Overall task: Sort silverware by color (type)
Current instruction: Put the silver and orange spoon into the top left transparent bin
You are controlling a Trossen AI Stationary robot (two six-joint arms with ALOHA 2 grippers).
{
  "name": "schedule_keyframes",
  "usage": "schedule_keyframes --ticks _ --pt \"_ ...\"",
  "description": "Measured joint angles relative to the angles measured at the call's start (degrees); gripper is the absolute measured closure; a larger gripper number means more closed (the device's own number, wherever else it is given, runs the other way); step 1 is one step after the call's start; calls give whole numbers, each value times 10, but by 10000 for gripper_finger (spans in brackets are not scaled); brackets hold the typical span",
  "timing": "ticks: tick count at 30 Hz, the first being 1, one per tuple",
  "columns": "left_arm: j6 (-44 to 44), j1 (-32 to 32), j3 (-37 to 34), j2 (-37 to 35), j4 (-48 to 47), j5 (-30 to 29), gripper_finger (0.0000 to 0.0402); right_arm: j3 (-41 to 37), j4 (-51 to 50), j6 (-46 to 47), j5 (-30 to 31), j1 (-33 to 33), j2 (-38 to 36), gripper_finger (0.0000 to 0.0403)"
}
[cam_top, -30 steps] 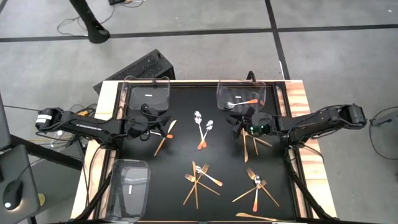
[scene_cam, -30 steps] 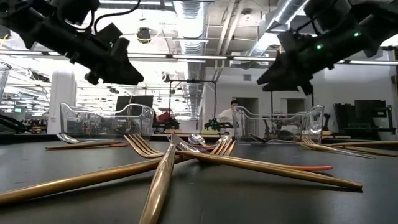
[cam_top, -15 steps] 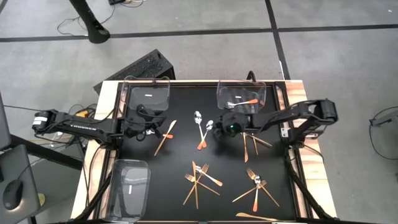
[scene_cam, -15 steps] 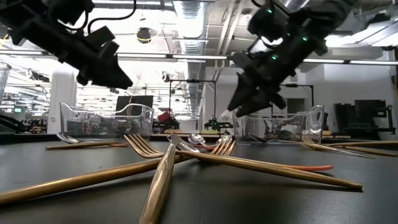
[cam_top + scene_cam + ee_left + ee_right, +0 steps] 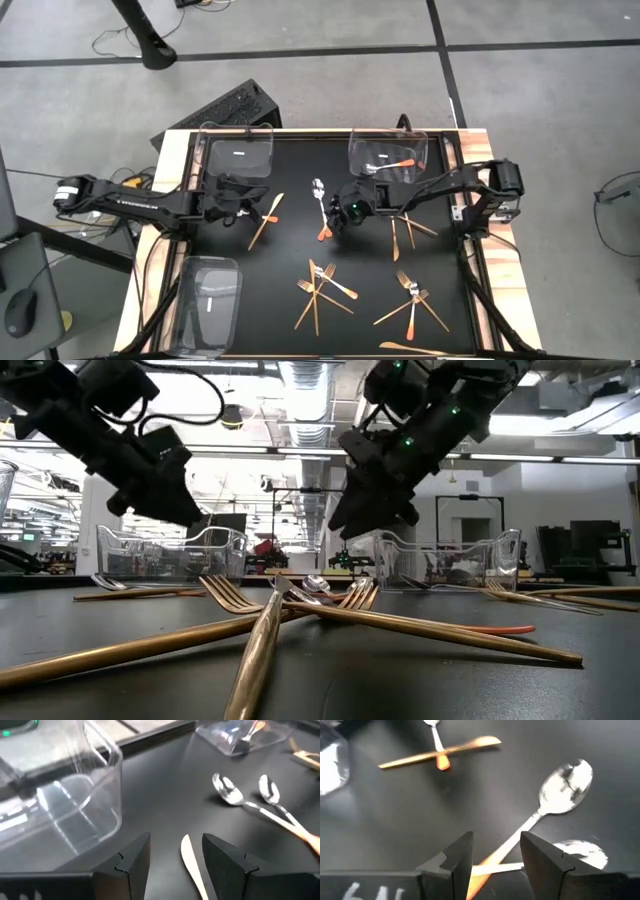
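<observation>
On the black worktop [image 5: 280,260], lower your released right hand [image 5: 495,870] squarely over the silver-bowled, orange-handled spoon [image 5: 555,807] between its fingers [image 5: 542,857] before clenching.

Gold forks [image 5: 300,610] lie crossed on the dark table [image 5: 400,680], two clear trays [image 5: 170,550] behind, both end effectors overhead.

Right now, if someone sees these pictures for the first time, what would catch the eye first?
The right gripper hangs open over two crossed spoons at the middle of the black table. The left gripper, also open, hovers above a gold knife beside an empty clear tray. Gold forks lie tangled nearer the front.
</observation>
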Motion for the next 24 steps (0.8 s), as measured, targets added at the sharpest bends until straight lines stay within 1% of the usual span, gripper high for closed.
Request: schedule_keyframes --ticks 4,6,11,12,17,19,22,24 --pt "-31 0 0 41 6 1 239 -1 -5 -13 2 -4 -6 217" --pt "-42 0 0 61 15 0 239 -1 -24 -15 0 -10 -17 217" --pt "-54 0 0 116 68 0 239 -2 -52 -28 1 -15 -32 217" --pt "-58 0 0 126 69 1 239 -1 -46 -29 2 -17 -35 217" --pt "-83 0 0 168 64 3 239 -1 -75 -40 2 -29 -50 217" --pt "-90 0 0 180 68 11 239 -1 -93 -20 0 -38 -49 217" --pt "-93 0 0 190 66 15 239 -1 -84 31 -35 -57 -27 217" --pt "-92 0 0 189 63 12 239 -3 -85 61 -44 -63 -12 217"
